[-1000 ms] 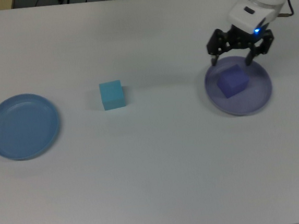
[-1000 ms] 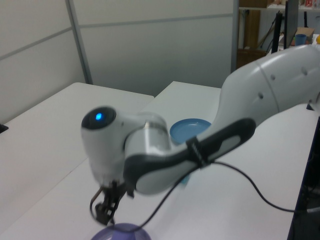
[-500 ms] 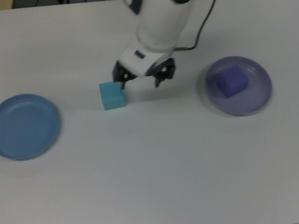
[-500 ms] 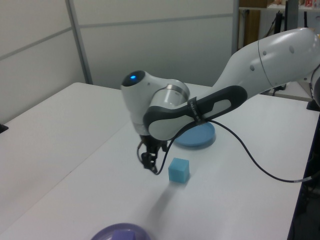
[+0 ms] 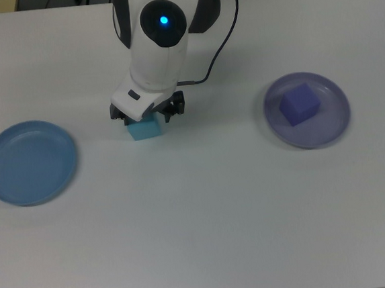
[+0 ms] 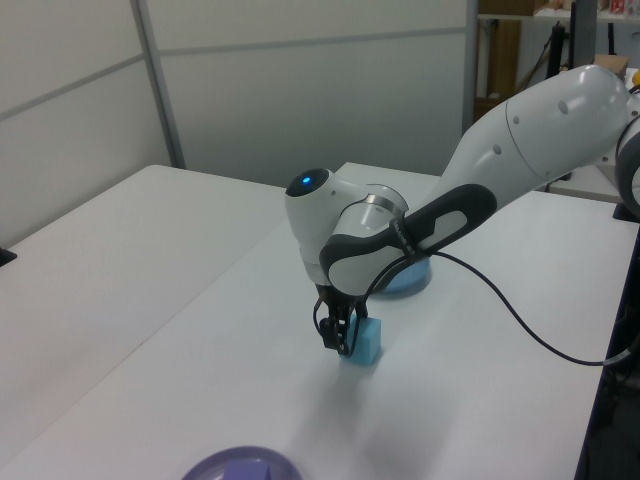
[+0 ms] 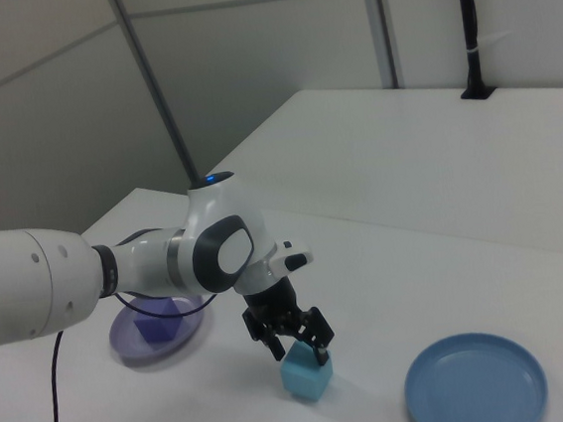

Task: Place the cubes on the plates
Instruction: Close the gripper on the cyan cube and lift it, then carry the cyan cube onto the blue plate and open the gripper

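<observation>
1. Where the top view's left edge begins, the blue plate (image 5: 29,162) lies bare: round, shallow, rimmed, smooth plastic on the matte white table (image 5: 207,237).
2. At upper centre of the top view, the gripper (image 5: 147,116) stands spread wide over the matte cyan cube (image 5: 144,129), one finger at each side; contact cannot be told. Half a second ago it was just beside the cube's upper right corner.
3. At the top view's right, the purple cube (image 5: 299,103) rests inside the lavender plate (image 5: 329,128), unchanged.
4. No legible labels or writing appear.
</observation>
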`<move>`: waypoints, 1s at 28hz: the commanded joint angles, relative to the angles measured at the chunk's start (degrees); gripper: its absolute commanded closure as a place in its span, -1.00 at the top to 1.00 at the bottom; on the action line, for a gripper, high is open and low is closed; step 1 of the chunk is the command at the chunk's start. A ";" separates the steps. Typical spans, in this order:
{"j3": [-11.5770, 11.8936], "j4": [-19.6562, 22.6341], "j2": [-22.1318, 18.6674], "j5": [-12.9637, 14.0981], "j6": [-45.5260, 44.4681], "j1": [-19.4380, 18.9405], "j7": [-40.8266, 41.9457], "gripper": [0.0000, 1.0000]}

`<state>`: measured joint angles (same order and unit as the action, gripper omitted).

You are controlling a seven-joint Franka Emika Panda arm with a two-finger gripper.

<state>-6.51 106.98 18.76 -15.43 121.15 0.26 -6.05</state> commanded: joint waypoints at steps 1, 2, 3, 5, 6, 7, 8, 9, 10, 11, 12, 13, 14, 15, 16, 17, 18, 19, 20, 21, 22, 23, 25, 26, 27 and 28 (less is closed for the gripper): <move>-0.08 2.88 -1.19 1.02 1.55 1.94 1.74 1.00; -0.17 3.14 -1.19 1.02 1.63 2.03 1.74 1.00; -0.17 3.32 -1.19 1.02 1.64 2.12 1.74 1.00; -0.08 3.41 -1.19 1.02 1.55 2.12 1.74 1.00; -0.08 3.93 -1.19 1.02 1.63 2.12 1.74 1.00; -0.08 4.28 -1.19 1.02 1.72 2.20 1.74 1.00; -0.08 4.63 -1.19 1.02 1.90 2.21 1.74 1.00; -0.08 4.90 -1.19 1.02 2.25 2.21 1.74 1.00; -0.08 5.25 -1.19 1.02 2.69 2.21 1.66 0.96; -0.08 5.95 -1.27 1.02 3.56 2.21 1.57 0.56; -0.08 6.04 -1.27 1.02 3.66 2.29 1.39 0.35; -0.08 6.04 -1.27 1.02 3.66 2.55 1.22 0.17; -0.08 5.96 -1.36 1.02 3.66 2.90 1.13 0.02; -0.17 5.78 -1.54 1.37 3.66 3.26 1.04 -0.27; -0.17 5.61 -1.80 1.63 3.66 3.43 0.95 -0.41; -0.17 5.34 -1.98 1.81 3.66 3.78 0.95 -0.53; -0.17 4.99 -2.24 1.98 3.57 4.31 0.86 -0.62; -0.17 3.86 -3.20 2.86 3.13 5.10 0.95 -0.73; -0.17 3.59 -3.64 3.47 3.04 5.28 1.30 -0.76; -0.17 3.41 -4.17 4.44 2.87 5.54 1.56 -0.78; -0.08 3.32 -4.70 5.14 2.78 5.98 1.83 -0.78; -0.17 2.97 -5.22 5.76 2.78 6.77 2.35 -0.78; -0.17 -0.35 -5.58 7.25 1.99 9.22 5.06 -0.77; -0.17 -1.76 -5.49 7.87 1.12 9.93 6.13 -0.77; -0.17 -3.34 -5.23 8.74 0.41 10.81 7.18 -0.77; -0.17 -4.93 -4.97 9.54 -0.12 11.78 8.32 -0.76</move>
<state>-6.49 107.33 14.89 -9.97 123.60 7.85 -3.47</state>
